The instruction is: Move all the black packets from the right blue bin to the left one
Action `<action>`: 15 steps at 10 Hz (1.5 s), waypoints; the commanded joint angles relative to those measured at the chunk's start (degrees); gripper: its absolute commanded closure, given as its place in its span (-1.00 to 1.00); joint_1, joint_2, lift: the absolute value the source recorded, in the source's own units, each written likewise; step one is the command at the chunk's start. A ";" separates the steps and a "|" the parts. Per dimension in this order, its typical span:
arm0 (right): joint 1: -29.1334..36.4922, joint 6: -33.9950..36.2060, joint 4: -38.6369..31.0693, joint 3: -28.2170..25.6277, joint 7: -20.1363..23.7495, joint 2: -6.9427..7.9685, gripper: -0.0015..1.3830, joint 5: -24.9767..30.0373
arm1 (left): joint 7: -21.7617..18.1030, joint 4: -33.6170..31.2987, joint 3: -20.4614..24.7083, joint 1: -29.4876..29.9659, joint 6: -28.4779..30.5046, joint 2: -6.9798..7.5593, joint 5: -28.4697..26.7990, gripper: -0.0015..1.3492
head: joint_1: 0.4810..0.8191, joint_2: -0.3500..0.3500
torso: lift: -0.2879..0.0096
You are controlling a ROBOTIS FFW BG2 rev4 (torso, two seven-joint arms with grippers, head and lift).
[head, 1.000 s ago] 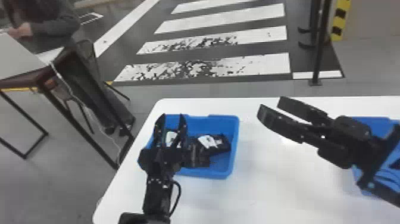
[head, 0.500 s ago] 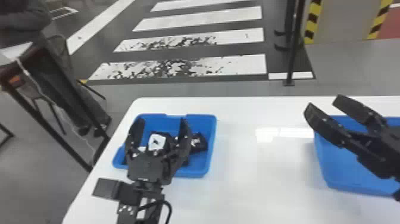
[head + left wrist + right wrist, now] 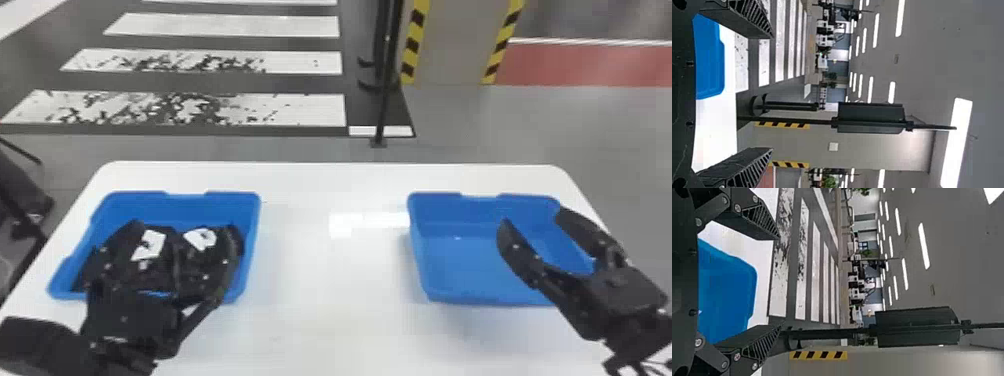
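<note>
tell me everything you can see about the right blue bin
The right blue bin is shallow and roughly rectangular, plastic by its look, with a dip in its far rim. It sits upright on the white table. A small pale spot marks its floor; no packet shows in the visible part. The right gripper's open fingers overlap it in the head view; whether they touch it is unclear.
</note>
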 commanded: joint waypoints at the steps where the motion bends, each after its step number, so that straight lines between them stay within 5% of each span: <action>1: 0.82 -0.54 0.89 -0.60 0.03 0.47 -0.64 1.66 | 1.67 -1.05 -0.17 0.84 3.96 -0.18 0.54 -1.00 | 0.27 -0.20 | -0.01; 3: 0.96 -1.11 1.88 -0.26 0.12 1.00 -0.64 2.92 | 5.89 -1.05 -1.31 2.39 1.29 0.09 1.11 -1.00 | 0.27 -0.21 | -0.01; 15: 0.96 -1.95 1.46 0.65 0.03 0.91 -0.63 3.26 | 5.89 -2.31 -2.68 2.81 -1.66 0.61 -0.15 -1.00 | 0.27 -0.22 | -0.01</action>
